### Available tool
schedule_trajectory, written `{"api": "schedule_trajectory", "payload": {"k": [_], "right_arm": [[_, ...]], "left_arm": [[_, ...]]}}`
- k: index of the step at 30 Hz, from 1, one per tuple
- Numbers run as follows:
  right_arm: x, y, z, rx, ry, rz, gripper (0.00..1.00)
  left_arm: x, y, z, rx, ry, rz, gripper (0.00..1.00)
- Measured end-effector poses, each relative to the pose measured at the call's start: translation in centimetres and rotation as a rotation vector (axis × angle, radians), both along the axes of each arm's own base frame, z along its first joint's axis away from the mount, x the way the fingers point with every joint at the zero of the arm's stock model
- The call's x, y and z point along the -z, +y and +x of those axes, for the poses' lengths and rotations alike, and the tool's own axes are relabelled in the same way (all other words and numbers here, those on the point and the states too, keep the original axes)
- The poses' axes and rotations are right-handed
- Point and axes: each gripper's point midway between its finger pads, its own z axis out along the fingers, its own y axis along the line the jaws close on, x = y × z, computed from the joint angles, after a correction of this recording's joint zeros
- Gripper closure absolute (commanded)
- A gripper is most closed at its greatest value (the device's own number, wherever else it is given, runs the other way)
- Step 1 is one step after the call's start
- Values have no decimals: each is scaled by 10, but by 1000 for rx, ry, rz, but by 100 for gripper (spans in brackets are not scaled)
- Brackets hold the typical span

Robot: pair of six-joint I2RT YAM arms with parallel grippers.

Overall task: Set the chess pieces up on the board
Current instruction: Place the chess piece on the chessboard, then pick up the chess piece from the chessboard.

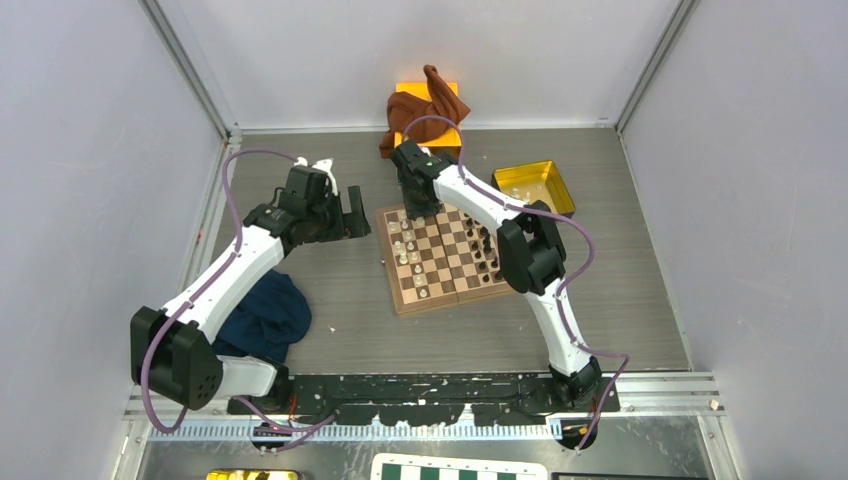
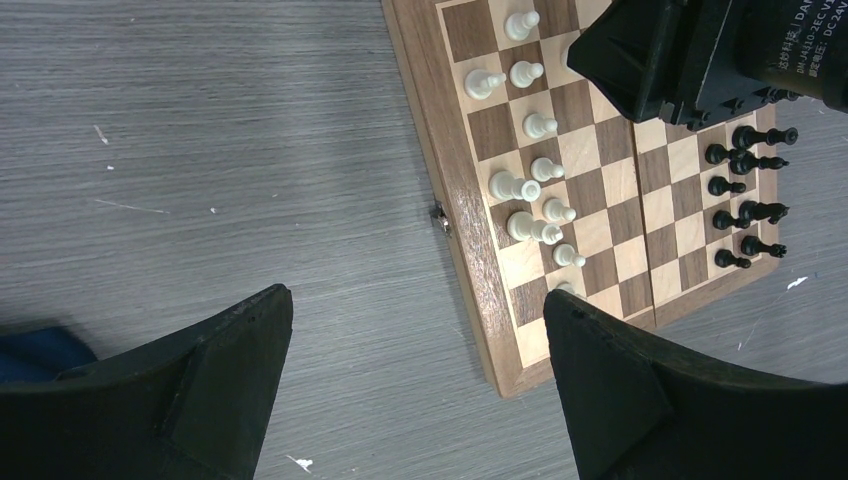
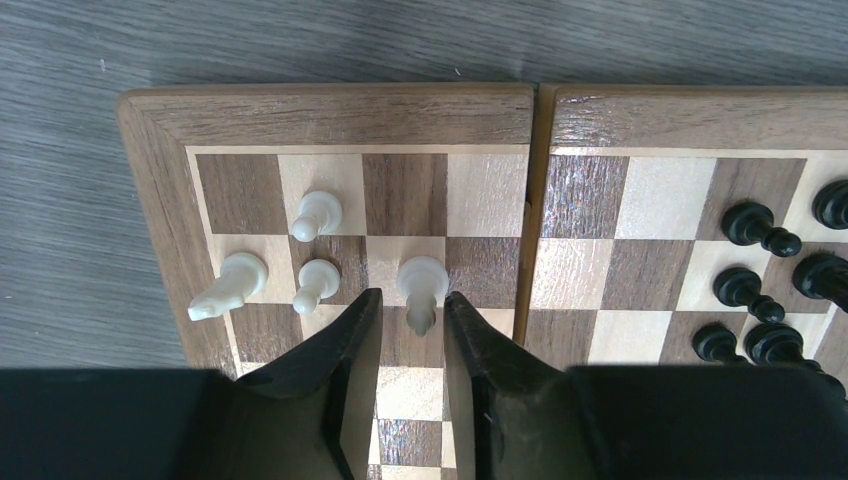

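The wooden board lies mid-table. Cream-white pieces stand along its left side and dark pieces along its right. My right gripper hangs over the board's far left corner. In the right wrist view its fingers are slightly parted around a standing white piece, with a gap on the left side. A white knight and two pawns stand beside it. My left gripper is wide open and empty over the bare table left of the board.
A yellow tray sits at the back right of the board. A brown cloth lies over an orange box at the back. A blue cloth lies at the left. A green-and-white board is at the near edge.
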Motion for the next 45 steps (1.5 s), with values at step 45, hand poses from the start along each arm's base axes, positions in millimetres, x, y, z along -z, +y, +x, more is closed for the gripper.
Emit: {"api": "schedule_trajectory", "payload": {"k": [45], "right_arm": [[-97, -169, 72, 396, -260, 75, 61]], "left_arm": [[37, -137, 63, 381, -9, 146, 26]]}}
